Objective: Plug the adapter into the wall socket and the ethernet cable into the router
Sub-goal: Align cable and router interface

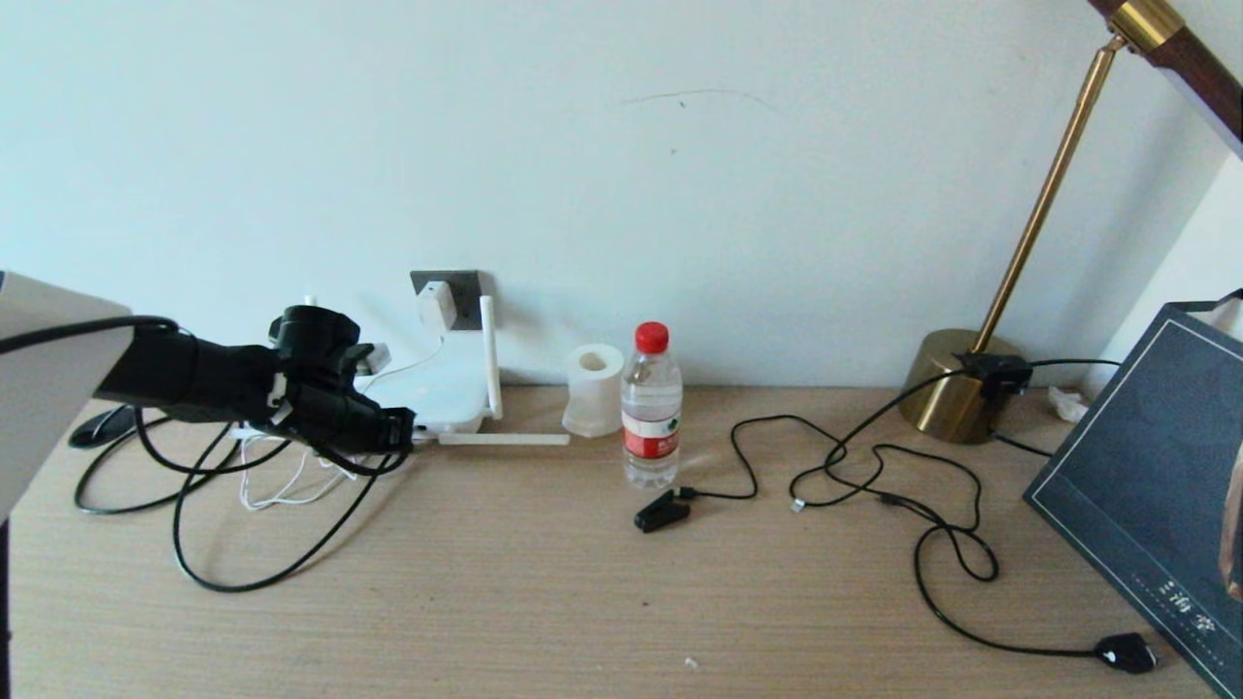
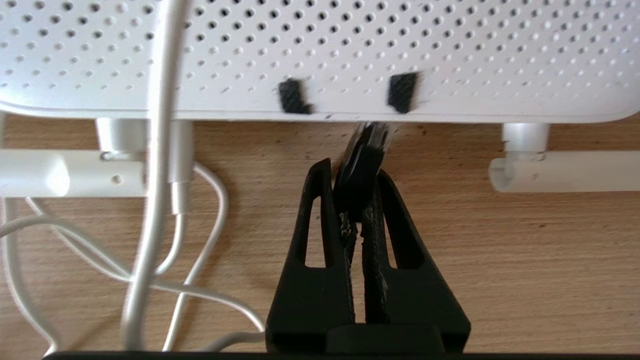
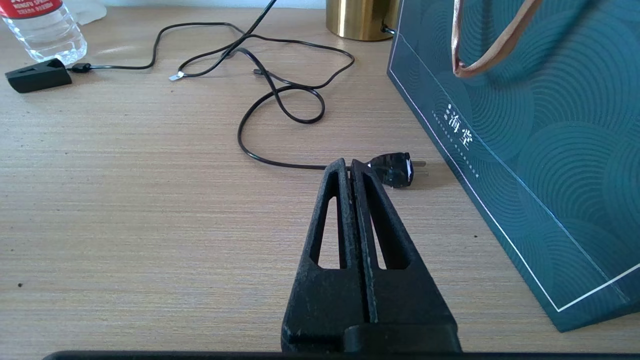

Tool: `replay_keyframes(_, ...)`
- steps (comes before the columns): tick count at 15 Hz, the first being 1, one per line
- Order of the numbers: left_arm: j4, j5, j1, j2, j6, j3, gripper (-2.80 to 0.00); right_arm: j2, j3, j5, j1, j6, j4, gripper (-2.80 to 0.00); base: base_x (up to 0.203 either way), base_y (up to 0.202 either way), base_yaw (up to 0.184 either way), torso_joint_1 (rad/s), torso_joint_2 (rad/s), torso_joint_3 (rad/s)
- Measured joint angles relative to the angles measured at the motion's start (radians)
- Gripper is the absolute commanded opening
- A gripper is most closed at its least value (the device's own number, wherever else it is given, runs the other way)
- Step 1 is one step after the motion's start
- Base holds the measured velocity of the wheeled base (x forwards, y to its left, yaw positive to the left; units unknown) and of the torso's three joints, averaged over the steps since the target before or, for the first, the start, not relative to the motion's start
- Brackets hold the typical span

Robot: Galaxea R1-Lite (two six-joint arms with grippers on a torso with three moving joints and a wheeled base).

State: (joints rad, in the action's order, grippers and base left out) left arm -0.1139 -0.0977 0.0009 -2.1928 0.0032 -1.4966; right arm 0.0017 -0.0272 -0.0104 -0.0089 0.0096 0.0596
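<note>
From the head cam the left gripper (image 1: 393,432) is just sitting at the front edge of the router (image 1: 437,393), cables looping on the desk (image 1: 583,582) under the arm. The left wrist cam is showing what that view hides: the fingers are clamping the ethernet cable (image 2: 357,170) by its black boot, clear tip right at the router's edge below two dark patches. Further back, the adapter (image 1: 436,306) is sitting in the wall socket (image 1: 464,289). Only the right wrist cam is catching the right gripper (image 3: 350,167), closed on nothing, hanging over a black plug (image 3: 395,169) beside a dark paper bag (image 3: 525,150).
</note>
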Motion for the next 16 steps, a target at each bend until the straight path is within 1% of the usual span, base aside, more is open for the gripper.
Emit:
replay_keyframes(9,0.015,0.005,-0.024,-0.018,-0.006,0.004,-2.8,0.0,-0.001,0.0,0.0,0.0,0.001,-2.8,0.0,0.0,0.0,0.0,0.0,0.0)
replay_keyframes(11,0.025,-0.002,-0.027,0.003,-0.006,0.05,-2.8,0.0,-0.001,0.0,0.0,0.0,0.001,-2.8,0.0,0.0,0.0,0.0,0.0,0.0)
replay_keyframes(12,0.022,-0.011,-0.03,0.032,-0.003,0.095,-2.8,0.0,-0.001,0.0,0.0,0.0,0.001,-2.8,0.0,0.0,0.0,0.0,0.0,0.0)
replay_keyframes(14,0.002,-0.028,-0.033,0.114,0.01,0.192,-2.8,0.0,-0.001,0.0,0.0,0.002,0.0,-2.8,0.0,0.0,0.0,0.0,0.0,0.0)
replay_keyframes(16,0.0,-0.055,-0.031,0.239,0.034,0.305,-2.8,0.0,0.001,-0.001,-0.001,0.014,-0.001,-2.8,0.0,0.0,0.0,0.0,0.0,0.0)
